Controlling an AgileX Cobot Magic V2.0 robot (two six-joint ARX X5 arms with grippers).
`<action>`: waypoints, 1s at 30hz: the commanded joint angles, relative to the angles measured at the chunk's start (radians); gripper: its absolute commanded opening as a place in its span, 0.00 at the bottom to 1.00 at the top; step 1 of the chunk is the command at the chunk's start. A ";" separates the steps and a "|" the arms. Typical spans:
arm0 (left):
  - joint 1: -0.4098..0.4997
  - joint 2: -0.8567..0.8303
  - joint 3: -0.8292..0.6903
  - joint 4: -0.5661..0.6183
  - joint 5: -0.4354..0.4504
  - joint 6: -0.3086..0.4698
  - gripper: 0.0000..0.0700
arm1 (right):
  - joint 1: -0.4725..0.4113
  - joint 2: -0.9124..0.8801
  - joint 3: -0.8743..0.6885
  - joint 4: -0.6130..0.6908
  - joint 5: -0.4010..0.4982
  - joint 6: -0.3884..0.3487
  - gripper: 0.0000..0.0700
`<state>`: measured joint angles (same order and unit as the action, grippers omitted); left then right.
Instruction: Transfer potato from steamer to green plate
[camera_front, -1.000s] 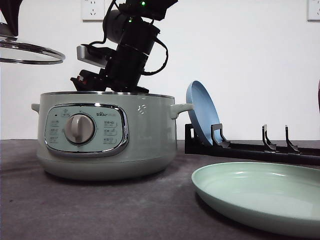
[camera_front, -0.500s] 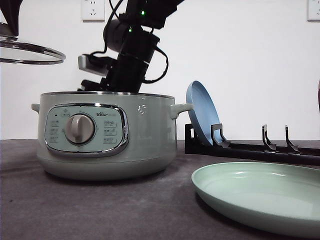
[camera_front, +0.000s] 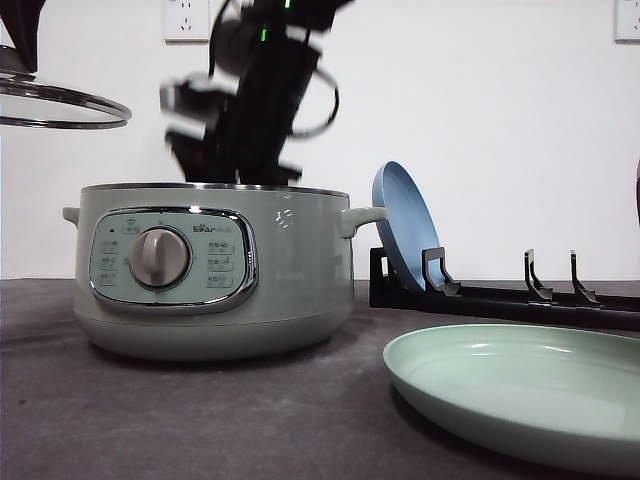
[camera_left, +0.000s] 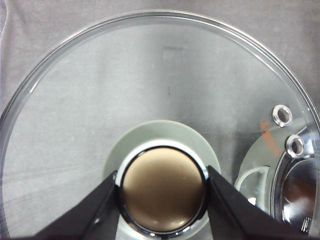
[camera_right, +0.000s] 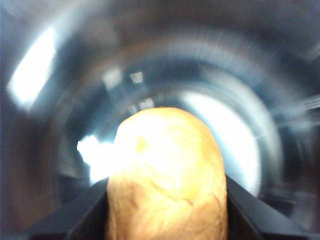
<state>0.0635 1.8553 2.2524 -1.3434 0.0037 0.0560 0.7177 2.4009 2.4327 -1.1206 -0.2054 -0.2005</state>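
The sage-green steamer (camera_front: 215, 270) stands open at the table's left. Above its rim rises my right arm (camera_front: 250, 110), blurred by motion. In the right wrist view my right gripper (camera_right: 167, 212) is shut on the orange-brown potato (camera_right: 167, 170), whose skin is cracked, with the steamer's shiny inside (camera_right: 240, 80) blurred behind it. The pale green plate (camera_front: 520, 390) lies at the front right, with nothing on it. My left gripper (camera_left: 162, 200) is shut on the knob (camera_left: 162, 187) of the glass lid (camera_left: 125, 90) and holds the lid (camera_front: 60, 105) up at the far left.
A blue plate (camera_front: 405, 225) leans upright in a black dish rack (camera_front: 500, 295) behind the green plate, right of the steamer. Bare grey tabletop (camera_front: 200, 420) lies in front of the steamer.
My right arm has closed its gripper on the potato inside the steamer over the last second and is now blurred by motion. The lid, steamer and plates have stayed put.
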 joint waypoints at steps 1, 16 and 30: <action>0.003 -0.017 0.045 0.027 0.007 -0.018 0.00 | 0.005 -0.031 0.081 -0.037 -0.003 0.018 0.28; 0.003 -0.017 0.045 0.022 0.008 -0.019 0.00 | -0.076 -0.430 -0.045 -0.294 0.044 0.032 0.28; 0.002 -0.017 0.044 0.012 0.008 -0.019 0.00 | -0.229 -1.190 -0.789 -0.245 0.128 0.071 0.28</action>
<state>0.0635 1.8553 2.2520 -1.3583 0.0059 0.0387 0.4853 1.2389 1.6692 -1.3361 -0.0667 -0.1580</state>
